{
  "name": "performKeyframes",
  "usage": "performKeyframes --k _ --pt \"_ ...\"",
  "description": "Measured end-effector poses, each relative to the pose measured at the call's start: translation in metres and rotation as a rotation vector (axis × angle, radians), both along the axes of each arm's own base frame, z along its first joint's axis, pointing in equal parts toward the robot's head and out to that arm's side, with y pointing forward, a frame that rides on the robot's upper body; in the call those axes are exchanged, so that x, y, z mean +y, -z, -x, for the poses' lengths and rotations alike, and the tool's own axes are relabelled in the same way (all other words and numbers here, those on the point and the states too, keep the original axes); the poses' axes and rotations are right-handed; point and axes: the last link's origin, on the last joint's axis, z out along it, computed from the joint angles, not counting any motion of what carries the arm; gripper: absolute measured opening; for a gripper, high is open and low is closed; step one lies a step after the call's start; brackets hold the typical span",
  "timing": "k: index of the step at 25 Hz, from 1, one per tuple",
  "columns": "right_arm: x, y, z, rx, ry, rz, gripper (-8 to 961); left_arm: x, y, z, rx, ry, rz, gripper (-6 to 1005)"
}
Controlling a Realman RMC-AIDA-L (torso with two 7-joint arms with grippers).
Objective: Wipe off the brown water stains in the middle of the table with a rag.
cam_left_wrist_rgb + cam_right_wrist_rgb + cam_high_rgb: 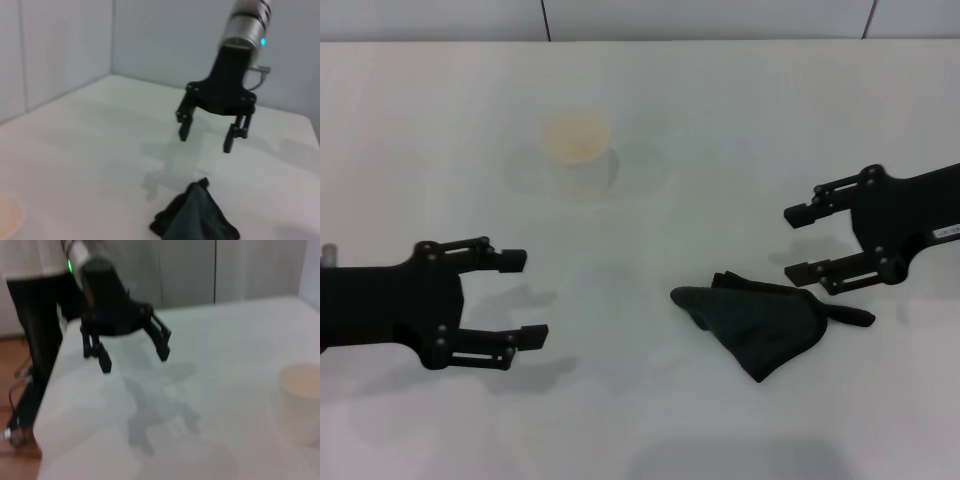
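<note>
We find the rag (pixel 757 318) lying crumpled on the table (pixel 640 420). The right pincer (pixel 802 241) hovers just beyond it, jaws wide apart, holding nothing. The left pincer (pixel 525 297) hangs well apart from the rag, likewise open and empty. A paper cup (pixel 578 152) stands far behind the rag.

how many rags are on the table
1. The dark green-black soft cloth rag lies crumpled on the plain white table, on the robot's right side, just below the open right gripper. The open left gripper hovers opposite.
</note>
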Motion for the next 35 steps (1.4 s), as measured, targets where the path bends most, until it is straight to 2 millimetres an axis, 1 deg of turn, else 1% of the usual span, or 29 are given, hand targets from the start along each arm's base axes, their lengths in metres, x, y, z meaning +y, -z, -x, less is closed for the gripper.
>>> performKeyframes --k 3,7,10,16,24,35 --pt "-0.005 -0.007 -0.009 0.082 -0.002 -0.004 652 -0.005 -0.002 0.005 -0.014 -0.002 -0.027 895" --pt "-0.010 -0.011 -0.020 0.152 0.002 -0.018 650 -0.010 -0.003 0.009 -0.015 -0.009 -0.024 895" --pt "-0.011 -0.012 -0.030 0.165 0.029 -0.030 649 -0.015 -0.007 0.013 -0.019 -0.019 -0.023 895" --pt "-0.015 -0.014 -0.042 0.190 0.059 -0.058 647 -0.022 -0.013 0.019 -0.030 -0.033 -0.037 895" --pt "-0.018 -0.014 -0.049 0.191 0.073 -0.078 644 -0.022 -0.014 0.019 -0.027 -0.037 -0.035 895" --pt "-0.017 -0.014 -0.049 0.184 0.070 -0.082 642 -0.019 -0.014 0.018 -0.022 -0.035 -0.039 895"
